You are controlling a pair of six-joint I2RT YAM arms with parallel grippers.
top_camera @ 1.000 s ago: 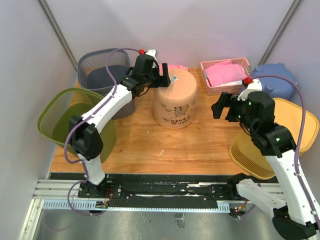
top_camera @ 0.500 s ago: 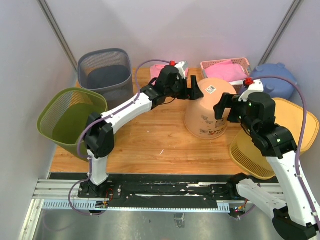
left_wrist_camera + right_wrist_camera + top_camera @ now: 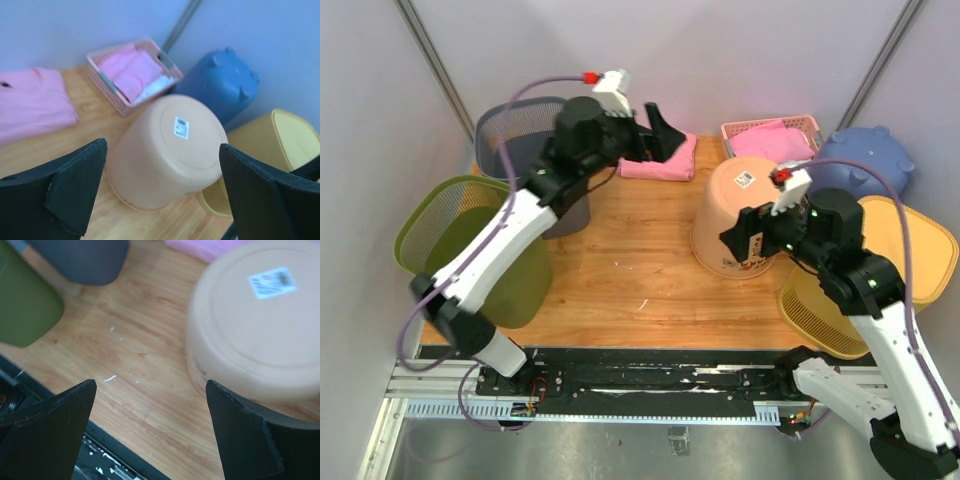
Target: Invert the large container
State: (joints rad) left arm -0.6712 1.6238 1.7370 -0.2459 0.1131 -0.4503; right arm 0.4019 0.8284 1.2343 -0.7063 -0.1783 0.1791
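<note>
Sitting base-up, large container (image 3: pixel 715 225), white barcode sticker (image 3: pixel 743 180) on base, print illegible

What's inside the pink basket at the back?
Folded pink cloth fills the pink basket, with something white at one end. Anything beneath the cloth is hidden.

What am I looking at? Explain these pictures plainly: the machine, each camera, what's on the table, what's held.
This is a robot with two arms bolted at the table's near edge. One picture looks down from above and behind them. The other two come from a camera on each wrist, with its black fingers at the edges. On the wood, the large peach container stands base up, sticker showing. Behind lie a folded pink cloth and a pink basket. A grey bin and a green bin stand at left. The left gripper and right gripper are open, holding nothing.
</note>
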